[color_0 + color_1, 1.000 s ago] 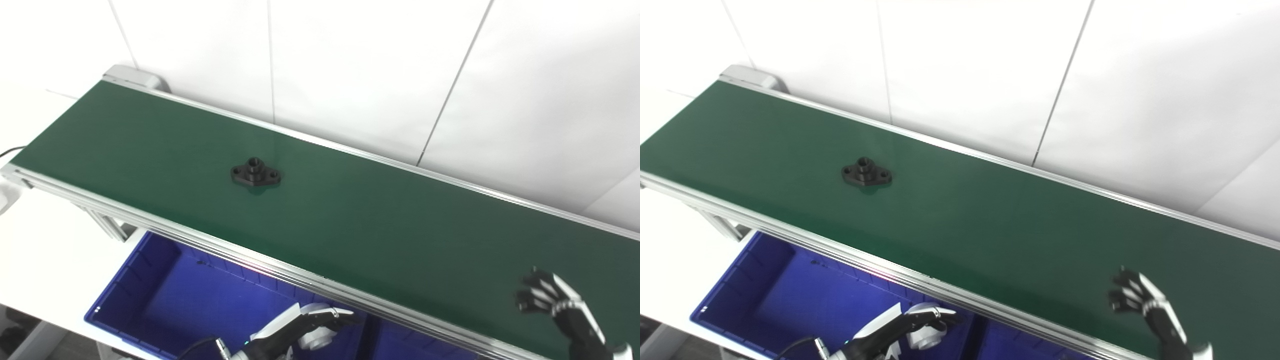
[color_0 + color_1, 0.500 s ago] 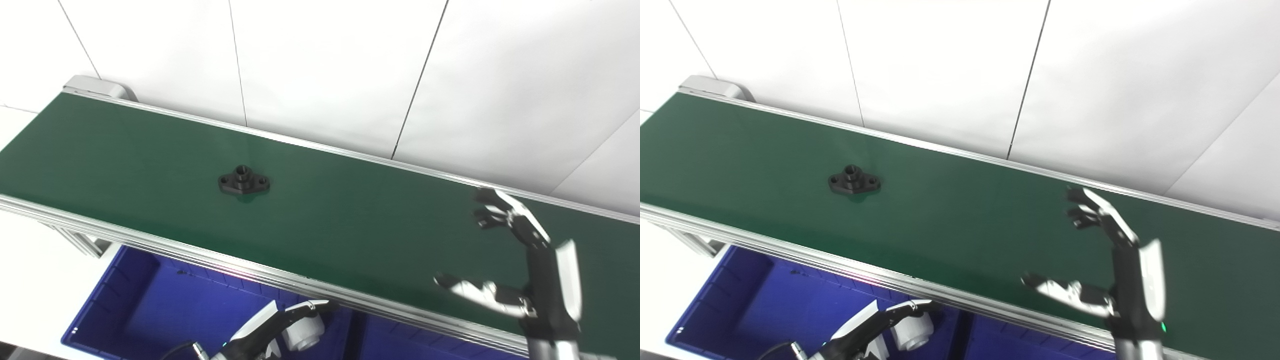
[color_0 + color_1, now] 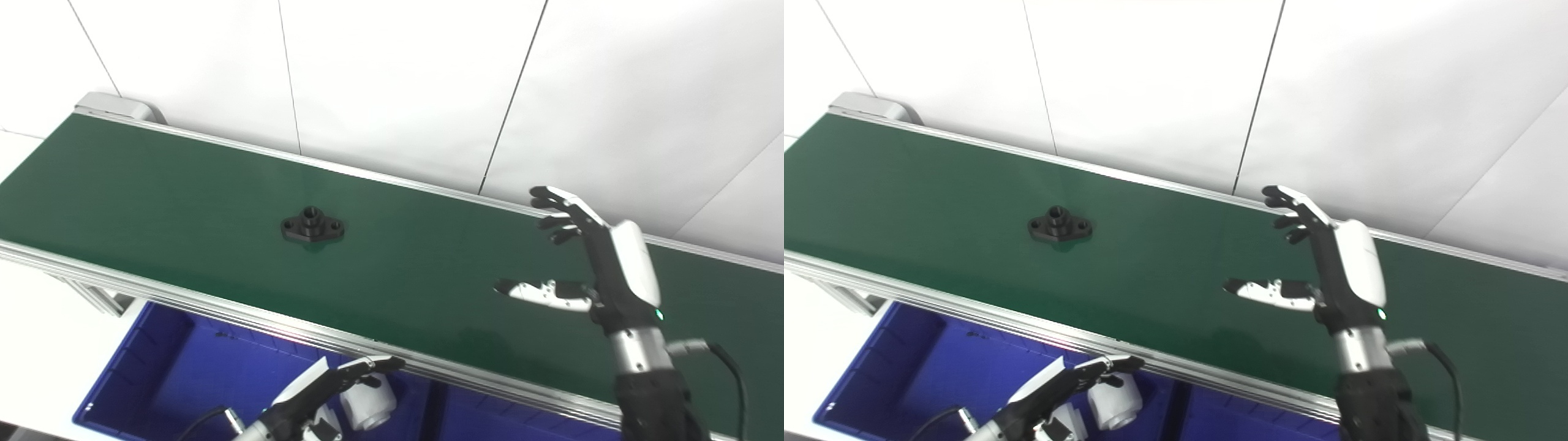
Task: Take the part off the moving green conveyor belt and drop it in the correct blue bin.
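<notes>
A black flanged part (image 3: 312, 224) with a raised hub lies on the green conveyor belt (image 3: 184, 190), left of centre; it also shows in the right eye view (image 3: 1059, 224). My right hand (image 3: 588, 257) is raised over the belt's right half, open, fingers spread, well to the right of the part. My left hand (image 3: 324, 389) hangs low over the blue bin (image 3: 153, 367) in front of the belt, fingers extended and holding nothing. A white cylindrical piece (image 3: 367, 401) sits just below the left hand.
The belt's aluminium front rail (image 3: 184, 294) runs between the bins and the belt. A second blue bin (image 3: 502, 422) lies to the right of the first. A white panelled wall (image 3: 398, 73) stands behind the belt. A black cable (image 3: 729, 373) trails from my right wrist.
My right hand has risen from the lower right corner and moved left and further over the belt, fingers spread. The part has drifted a little to the right. The camera shifted early on.
</notes>
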{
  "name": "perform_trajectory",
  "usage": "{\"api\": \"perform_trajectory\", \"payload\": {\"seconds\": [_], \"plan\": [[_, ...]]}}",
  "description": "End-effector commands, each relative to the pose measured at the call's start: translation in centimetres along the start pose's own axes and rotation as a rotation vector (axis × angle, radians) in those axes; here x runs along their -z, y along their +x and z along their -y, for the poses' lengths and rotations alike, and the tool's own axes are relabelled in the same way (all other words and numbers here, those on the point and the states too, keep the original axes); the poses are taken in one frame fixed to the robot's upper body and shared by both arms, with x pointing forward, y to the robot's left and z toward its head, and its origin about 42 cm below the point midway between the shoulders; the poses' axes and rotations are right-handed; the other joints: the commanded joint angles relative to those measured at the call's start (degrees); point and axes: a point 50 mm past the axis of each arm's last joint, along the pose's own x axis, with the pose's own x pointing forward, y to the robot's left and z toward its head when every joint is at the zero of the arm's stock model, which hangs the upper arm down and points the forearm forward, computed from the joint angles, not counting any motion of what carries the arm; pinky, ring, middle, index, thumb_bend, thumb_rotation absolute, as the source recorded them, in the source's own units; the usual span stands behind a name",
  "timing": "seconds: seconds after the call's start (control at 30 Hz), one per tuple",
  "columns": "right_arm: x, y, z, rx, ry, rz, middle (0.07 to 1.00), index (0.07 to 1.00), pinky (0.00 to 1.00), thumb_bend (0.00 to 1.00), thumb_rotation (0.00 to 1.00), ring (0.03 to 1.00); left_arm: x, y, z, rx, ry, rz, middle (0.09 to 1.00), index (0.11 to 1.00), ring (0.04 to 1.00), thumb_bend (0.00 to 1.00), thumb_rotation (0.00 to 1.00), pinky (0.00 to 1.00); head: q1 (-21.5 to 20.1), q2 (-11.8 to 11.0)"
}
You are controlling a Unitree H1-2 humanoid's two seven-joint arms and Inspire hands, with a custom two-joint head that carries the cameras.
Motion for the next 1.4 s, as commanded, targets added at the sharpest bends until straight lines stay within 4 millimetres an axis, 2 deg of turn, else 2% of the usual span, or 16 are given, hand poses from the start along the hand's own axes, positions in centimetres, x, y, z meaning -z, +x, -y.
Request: {"api": "perform_trajectory", "payload": {"seconds": [0.0, 0.23, 0.4, 0.63, 0.97, 1.17, 1.37], "plan": [[-0.5, 1.5, 0.6, 0.011, -0.017, 0.033, 0.747, 0.790, 0.51, 0.84, 0.26, 0.635, -0.6, 0.0, -1.1, -0.003, 0.015, 0.057, 0.902, 0.860, 0.879, 0.84, 0.28, 0.79, -0.1, 0.1], [-0.1, 4.2, -0.7, -0.059, -0.051, -0.004, 0.772, 0.801, 0.53, 0.82, 0.26, 0.649, -0.4, 0.0, -2.0, -0.006, 0.022, 0.048, 0.887, 0.850, 0.864, 0.84, 0.27, 0.78, -1.6, 0.1], [-0.5, 6.5, -2.1, -0.092, -0.078, 0.016, 0.766, 0.798, 0.51, 0.83, 0.26, 0.637, -0.2, -0.3, -2.7, -0.003, 0.011, 0.044, 0.886, 0.852, 0.858, 0.84, 0.27, 0.76, -4.8, -0.4], [-0.7, 9.3, -3.8, -0.134, -0.104, 0.002, 0.757, 0.797, 0.57, 0.85, 0.26, 0.663, 0.0, -0.5, -3.2, -0.009, 0.000, 0.037, 0.891, 0.852, 0.862, 0.85, 0.28, 0.76, -7.5, -0.8], [-1.6, 11.5, -5.3, -0.188, -0.131, 0.003, 0.758, 0.803, 0.59, 0.83, 0.29, 0.683, -0.1, -0.7, -3.5, -0.011, 0.000, 0.037, 0.889, 0.850, 0.857, 0.85, 0.27, 0.75, -7.2, -0.7], [-2.4, 12.5, -6.5, -0.246, -0.134, 0.000, 0.782, 0.812, 0.63, 0.83, 0.29, 0.726, -0.1, -0.9, -3.4, -0.009, -0.007, 0.038, 0.887, 0.844, 0.860, 0.86, 0.27, 0.75, -6.1, -0.7], [-3.1, 13.9, -8.6, -0.308, -0.178, 0.027, 0.782, 0.814, 0.64, 0.83, 0.28, 0.740, -0.1, -0.9, -3.4, -0.010, 0.004, 0.037, 0.870, 0.836, 0.849, 0.85, 0.26, 0.77, -6.5, -0.7]]}}
